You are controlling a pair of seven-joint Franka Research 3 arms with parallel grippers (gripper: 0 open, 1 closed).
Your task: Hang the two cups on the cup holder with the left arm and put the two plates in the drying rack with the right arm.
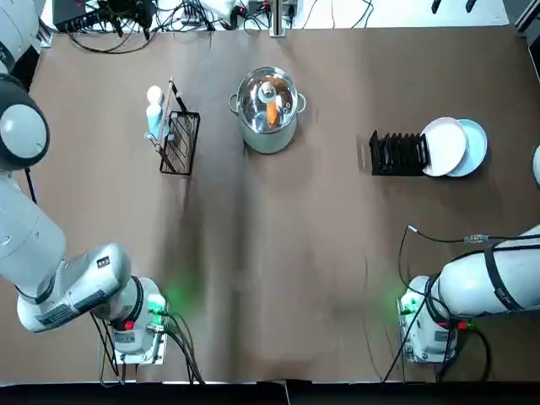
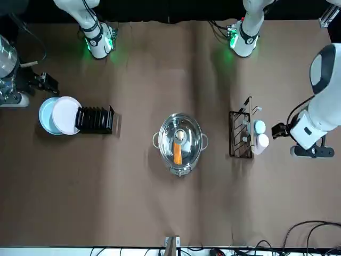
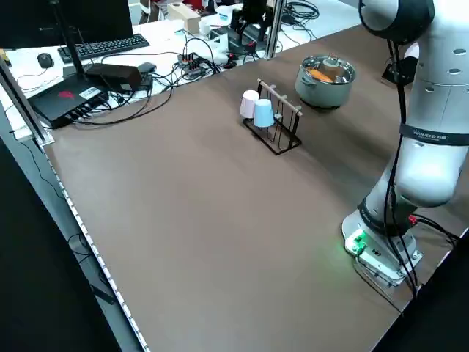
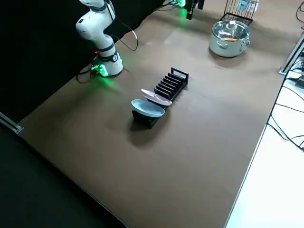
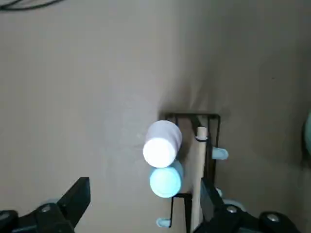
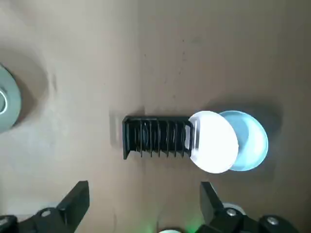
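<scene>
The black wire cup holder (image 1: 179, 142) with its wooden bar stands left of the pot. The pale pinkish-white cup (image 1: 153, 95) and the light blue cup (image 1: 153, 118) hang side by side on its pegs, clear of the table in the left side view. The low black drying rack (image 1: 396, 153) lies on the right. At its outer end the white plate (image 1: 444, 145) stands tilted, with the light blue plate (image 1: 474, 148) leaning behind it. My left gripper (image 5: 143, 188) hovers open high above the cups. My right gripper (image 6: 144, 190) hangs open high above the rack, holding nothing.
A steel pot (image 1: 268, 108) holding something orange sits at the table's middle back. Cables and a keyboard lie beyond the far edge. The arm bases (image 1: 135, 325) with green lights stand at the near edge.
</scene>
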